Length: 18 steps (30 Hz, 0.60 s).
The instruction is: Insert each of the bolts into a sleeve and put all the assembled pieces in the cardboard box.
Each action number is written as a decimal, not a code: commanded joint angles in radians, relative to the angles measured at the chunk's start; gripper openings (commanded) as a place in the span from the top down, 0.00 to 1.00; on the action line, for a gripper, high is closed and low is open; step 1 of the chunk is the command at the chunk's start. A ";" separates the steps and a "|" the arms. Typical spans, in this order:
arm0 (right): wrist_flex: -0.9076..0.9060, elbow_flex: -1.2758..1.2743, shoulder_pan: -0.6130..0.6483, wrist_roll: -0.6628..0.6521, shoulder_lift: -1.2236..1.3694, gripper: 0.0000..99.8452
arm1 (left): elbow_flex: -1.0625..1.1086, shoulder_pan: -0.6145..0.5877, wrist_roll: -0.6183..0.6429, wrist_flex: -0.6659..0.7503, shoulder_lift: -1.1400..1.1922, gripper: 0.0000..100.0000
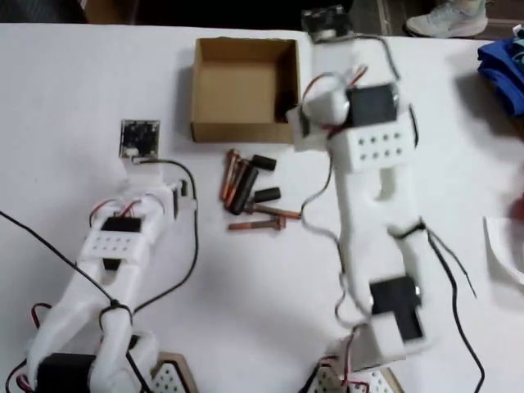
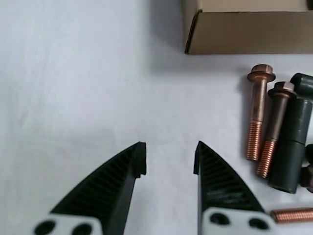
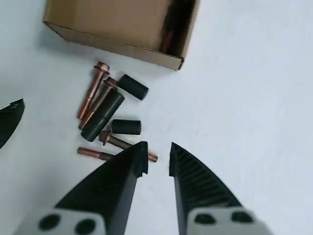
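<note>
i count four bolts and three or four sleeves beside the box. my right wrist view looks in at a coppery piece. both jaws narrowly parted, empty.

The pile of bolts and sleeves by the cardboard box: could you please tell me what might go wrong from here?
1. The bolts and sleeves lie touching, so closing the open left end effector on one may drag or roll its neighbours.
2. The open right end effector is aimed at the same pile, so the two might collide there.
</note>
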State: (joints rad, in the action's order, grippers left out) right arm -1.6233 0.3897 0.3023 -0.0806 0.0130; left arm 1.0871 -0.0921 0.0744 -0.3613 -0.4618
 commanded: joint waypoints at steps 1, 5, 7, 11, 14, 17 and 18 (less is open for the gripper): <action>0.265 -0.377 0.053 -0.012 -0.213 0.92 | -0.012 -0.003 -0.003 0.003 -0.040 0.82; 0.702 -0.801 0.047 -0.133 -0.363 0.92 | -0.010 -0.003 -0.003 0.003 -0.040 0.82; 0.835 -0.899 0.036 -0.167 -0.360 0.92 | -0.010 -0.003 -0.003 0.003 -0.040 0.82; 0.871 -0.893 0.039 -0.166 -0.239 0.92 | -0.010 -0.003 -0.003 0.003 -0.040 0.82; 0.875 -0.833 0.051 -0.164 -0.087 0.92 | -0.010 -0.003 -0.003 0.003 -0.040 0.82; 0.855 -0.720 0.082 -0.166 0.079 0.92 | -0.010 -0.003 -0.003 0.003 -0.040 0.82; 0.831 -0.671 0.090 -0.166 0.128 0.91 | -0.010 -0.003 -0.003 0.003 -0.040 0.82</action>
State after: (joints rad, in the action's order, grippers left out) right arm -0.7718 -0.4112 0.3636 -0.2401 0.0269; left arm 1.0871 -0.0936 0.0744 -0.3613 -0.4618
